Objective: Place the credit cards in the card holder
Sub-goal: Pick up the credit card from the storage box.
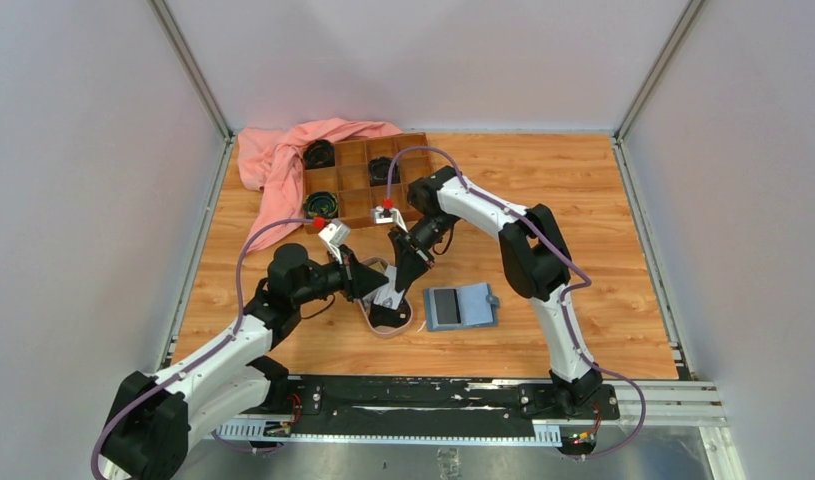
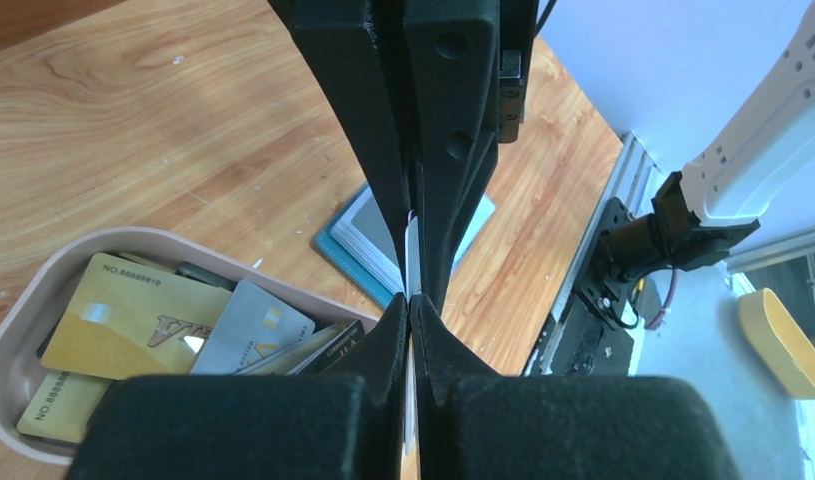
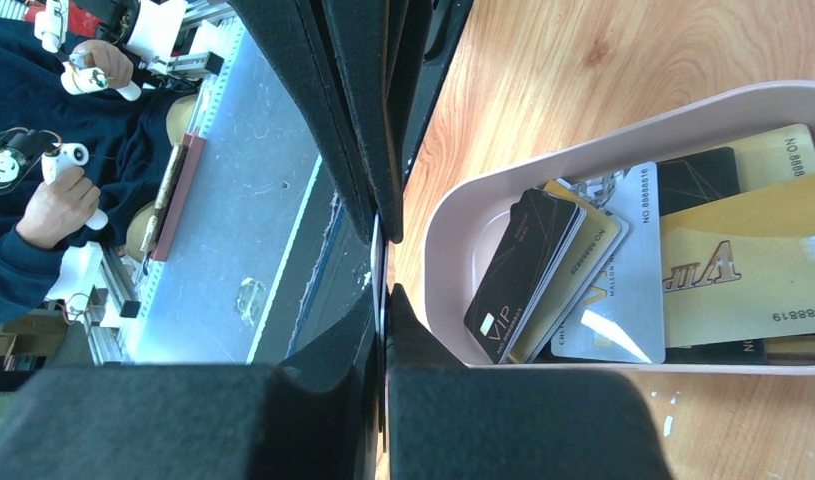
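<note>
handover above the dish: 1 card pinched by both grippers

nearest the arm bases, the pink dish (image 3: 583,148) sits on the table (image 1: 623,190). it holds the loose credit cards (image 2: 133,315), gold, grey-white and black, lying overlapped. just over the dish's rim the 2 grippers meet tip to tip. the left gripper (image 2: 411,300) has its jaws drawn together on a thin pale card (image 2: 411,250), seen edge-on. the right gripper (image 3: 383,292) is clamped from the opposite side on what appears to be the same card. neither pair of jaws shows a gap beyond the card's thickness.

just to the right of the dish, the card holder (image 1: 461,305) lies open and flat with its inside facing up. whether any card is already in it cannot be told.

farther back are a wooden tray (image 1: 363,180) and a pink cloth (image 1: 283,160), neither of them involved.

assessment: the step in hand is a handover or regrasp of 1 card between the arms. the next move calls for 1 gripper to let go while the other holds firm. the card then goes across to the holder, its edge lined up with a slot. risk: the thin card may twist or slip at release.
</note>
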Motion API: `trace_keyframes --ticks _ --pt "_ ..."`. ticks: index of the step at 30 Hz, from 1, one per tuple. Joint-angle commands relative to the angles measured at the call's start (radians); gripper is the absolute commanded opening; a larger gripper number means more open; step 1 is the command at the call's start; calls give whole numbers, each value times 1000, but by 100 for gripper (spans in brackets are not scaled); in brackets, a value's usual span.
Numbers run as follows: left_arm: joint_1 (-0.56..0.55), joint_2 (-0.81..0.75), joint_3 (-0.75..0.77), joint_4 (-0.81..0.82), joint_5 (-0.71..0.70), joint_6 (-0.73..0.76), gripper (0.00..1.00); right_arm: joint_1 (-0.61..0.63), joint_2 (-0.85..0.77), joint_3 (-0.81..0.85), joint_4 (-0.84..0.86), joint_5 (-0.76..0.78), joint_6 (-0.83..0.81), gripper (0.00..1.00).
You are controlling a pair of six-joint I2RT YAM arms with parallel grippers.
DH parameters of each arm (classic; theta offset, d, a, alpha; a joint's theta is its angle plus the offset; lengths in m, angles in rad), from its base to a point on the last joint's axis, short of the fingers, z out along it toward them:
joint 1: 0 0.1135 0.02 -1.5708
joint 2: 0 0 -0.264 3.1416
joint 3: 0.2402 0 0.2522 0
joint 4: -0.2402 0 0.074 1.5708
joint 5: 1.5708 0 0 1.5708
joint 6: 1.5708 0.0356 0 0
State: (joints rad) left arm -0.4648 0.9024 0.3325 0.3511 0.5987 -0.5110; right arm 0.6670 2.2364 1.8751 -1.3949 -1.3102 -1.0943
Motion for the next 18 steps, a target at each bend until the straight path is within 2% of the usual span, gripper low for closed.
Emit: trace_keyframes --ticks 1,6,9,18 --pt "25 -19 -28 8 -40 32 0 17 22 -1 47 3 59 4" --pt "29 21 -57 8 -68 69 0 34 53 -10 185 56 189 7" --pt "29 53 -59 8 -85 89 0 36 91 30 213 107 244 10" --pt "42 103 -69 8 -134 131 0 36 143 68 254 190 333 34"
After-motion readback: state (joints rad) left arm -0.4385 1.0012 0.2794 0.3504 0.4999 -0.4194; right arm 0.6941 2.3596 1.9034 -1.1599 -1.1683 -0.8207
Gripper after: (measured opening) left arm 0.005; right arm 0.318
